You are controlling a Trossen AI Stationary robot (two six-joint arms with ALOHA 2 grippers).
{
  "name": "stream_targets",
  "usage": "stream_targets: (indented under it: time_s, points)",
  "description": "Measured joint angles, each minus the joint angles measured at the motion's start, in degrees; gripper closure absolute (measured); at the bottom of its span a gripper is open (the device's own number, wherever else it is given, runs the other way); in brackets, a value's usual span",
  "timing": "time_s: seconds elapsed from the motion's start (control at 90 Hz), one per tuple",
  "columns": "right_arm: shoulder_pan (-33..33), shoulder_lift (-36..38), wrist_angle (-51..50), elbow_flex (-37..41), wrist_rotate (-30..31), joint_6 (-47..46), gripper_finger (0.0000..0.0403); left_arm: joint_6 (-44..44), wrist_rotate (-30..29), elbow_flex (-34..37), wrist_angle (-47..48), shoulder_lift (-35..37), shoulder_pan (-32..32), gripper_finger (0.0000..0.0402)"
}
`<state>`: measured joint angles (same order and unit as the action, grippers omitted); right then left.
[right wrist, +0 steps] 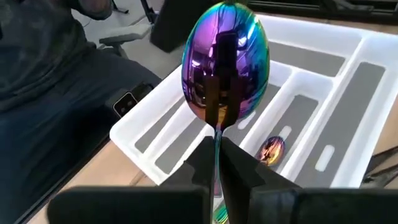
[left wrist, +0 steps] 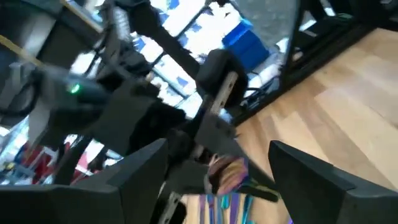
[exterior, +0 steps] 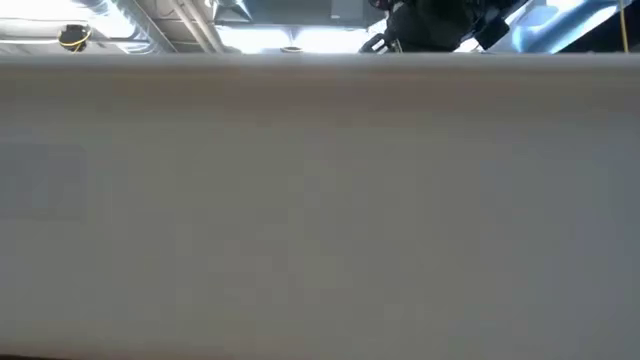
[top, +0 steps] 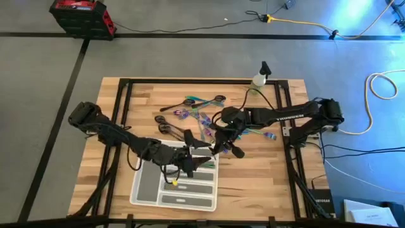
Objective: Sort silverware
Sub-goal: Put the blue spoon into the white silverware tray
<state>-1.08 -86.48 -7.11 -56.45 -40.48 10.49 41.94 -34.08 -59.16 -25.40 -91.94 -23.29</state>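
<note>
My right gripper [top: 220, 147] is shut on an iridescent purple-teal spoon [right wrist: 225, 62], just off the far right corner of the white compartment tray [top: 142, 190]. My left gripper [top: 196, 159] hovers open over the tray's far end. In the left wrist view its fingers [left wrist: 143, 168] stand wide on either side of the spoon [left wrist: 227, 174] without touching it. One small iridescent spoon [right wrist: 272, 150] lies in a tray compartment. More silverware [top: 201, 120] lies scattered on the table beyond the tray. My right gripper pinches the spoon's thin handle [right wrist: 217, 138] between its two fingers, just behind the bowl. The handle runs along the fingers and the bowl sticks out past the fingertips. The spoon is lifted clear, by the tray's rim [right wrist: 146, 134].
A small spray bottle [top: 260, 76] stands at the table's far edge. In the low view a white wall [exterior: 320, 200] fills nearly the whole picture, with a dark arm [exterior: 430, 20] above it. Bare wood lies right of the tray [top: 259, 177].
</note>
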Motion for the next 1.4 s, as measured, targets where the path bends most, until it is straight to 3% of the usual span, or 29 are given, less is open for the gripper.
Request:
stream_targets:
  time_s: [0.156,0.433,0.867,1.178,1.4]
  points:
    - [0.0,0.0,-0.5,0.0,0.5,0.0,0.0403,-3.7,8.6,-3.3,9.6,0.0,1.5,0.0135]
    - [0.0,0.0,-1.2,0.0,1.0,-0.2,0.0403,-3.2,8.5,-3.6,9.8,0.0,4.4,0.0162]
    - [0.0,0.0,-3.1,0.0,2.6,-0.2,0.0403,-0.7,11.2,-3.6,11.7,0.0,5.3,0.0169]
    - [0.0,0.0,-3.6,0.0,2.6,-0.3,0.0403,-0.3,10.4,-3.6,10.6,0.0,5.2,0.0307]
    - [0.0,0.0,-3.9,0.0,2.6,-1.2,0.0403,0.6,10.3,-3.6,11.1,0.0,5.2,0.0325]
